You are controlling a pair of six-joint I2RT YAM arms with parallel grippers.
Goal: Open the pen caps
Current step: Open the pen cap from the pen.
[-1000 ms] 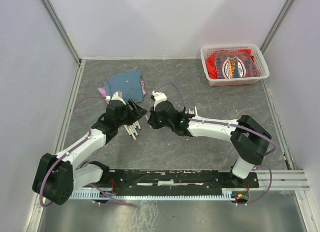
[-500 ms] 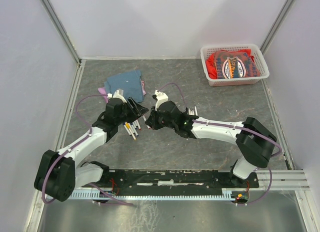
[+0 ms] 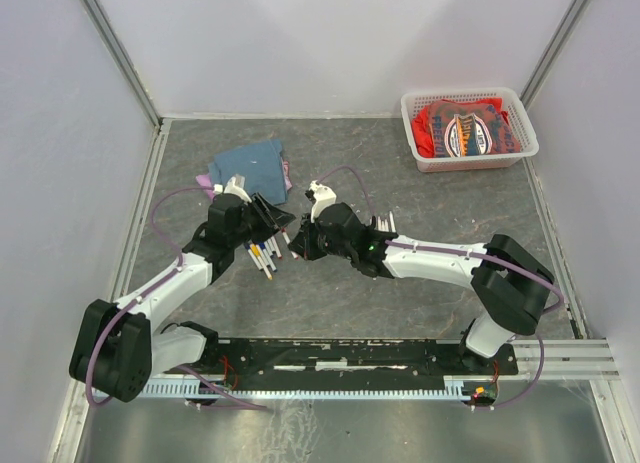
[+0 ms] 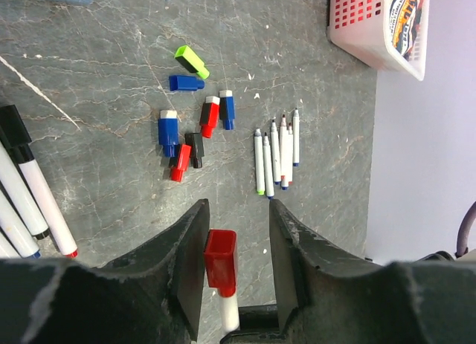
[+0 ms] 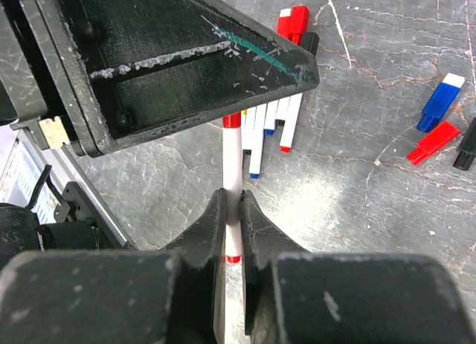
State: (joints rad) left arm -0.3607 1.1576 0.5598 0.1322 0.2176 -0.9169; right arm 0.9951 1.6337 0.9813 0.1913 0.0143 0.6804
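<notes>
Closing in now: my left arm has edged toward the middle of the grey marbled table (image 3: 420, 293), and my right arm has shifted only a little. The two hands were already nose to nose a second ago, and they still are. My left hand (image 4: 238, 210), wide open back then, has narrowed a good way. I take that to mean the grip on this cap is forming and the pull has not yet been made.

Left hand: jaws partly open, straddling the short red plastic cap (image 4: 220, 258). One finger (image 4: 190, 240) sits right beside it, perhaps touching, I cannot tell. There is a clear gap on the other side, so the cap is framed but not yet gripped.

Right hand (image 5: 232, 198): pinched tight on the thin white-barrelled marker pen (image 5: 231, 164), holding it off the table with its capped end poked up between my left fingers.

Further out, a cluster of loose caps (image 4: 192, 128) in red, blue, black and green lies on the table near a row of uncapped pens (image 4: 277, 154), so several are done. A few capped pens (image 4: 43, 206) wait at the edge of my left wrist view.
</notes>
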